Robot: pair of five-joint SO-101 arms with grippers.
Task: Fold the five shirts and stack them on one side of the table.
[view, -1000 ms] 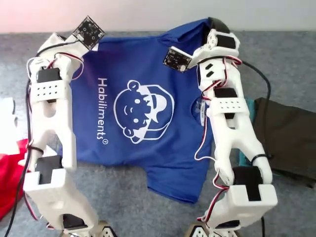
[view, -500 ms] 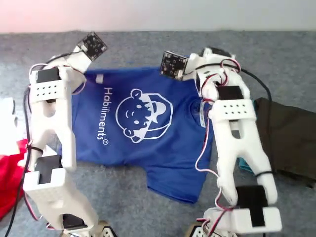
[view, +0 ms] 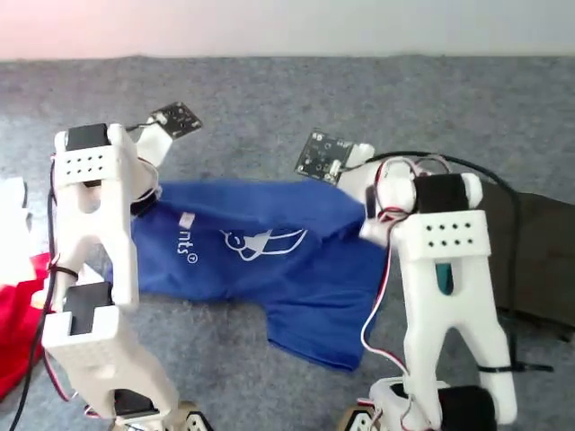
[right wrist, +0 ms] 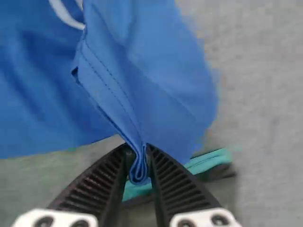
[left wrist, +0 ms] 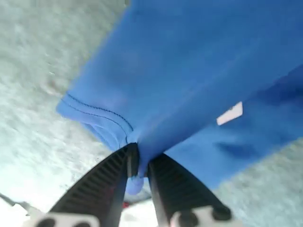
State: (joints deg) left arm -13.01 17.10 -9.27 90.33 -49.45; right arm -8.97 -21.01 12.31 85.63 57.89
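A blue shirt (view: 269, 260) lies on the grey table, its far half drawn over toward the near side so the white print is partly covered. My left gripper (left wrist: 138, 166) is shut on the shirt's stitched hem at the left corner (view: 148, 196). My right gripper (right wrist: 138, 166) is shut on a bunched blue edge at the shirt's right corner (view: 369, 215). A white tag (left wrist: 230, 113) shows on the folded layer. One sleeve sticks out toward the front edge.
A red shirt (view: 18, 332) and a white cloth (view: 13, 224) lie at the left edge. A dark shirt (view: 530, 251) sits at the right with a teal garment (right wrist: 208, 158) under its edge. Bare grey surface lies behind the blue shirt.
Both grippers have pulled the shirt's far edge toward the near side, folding it over the print. Both arms drew back from the far side of the table.
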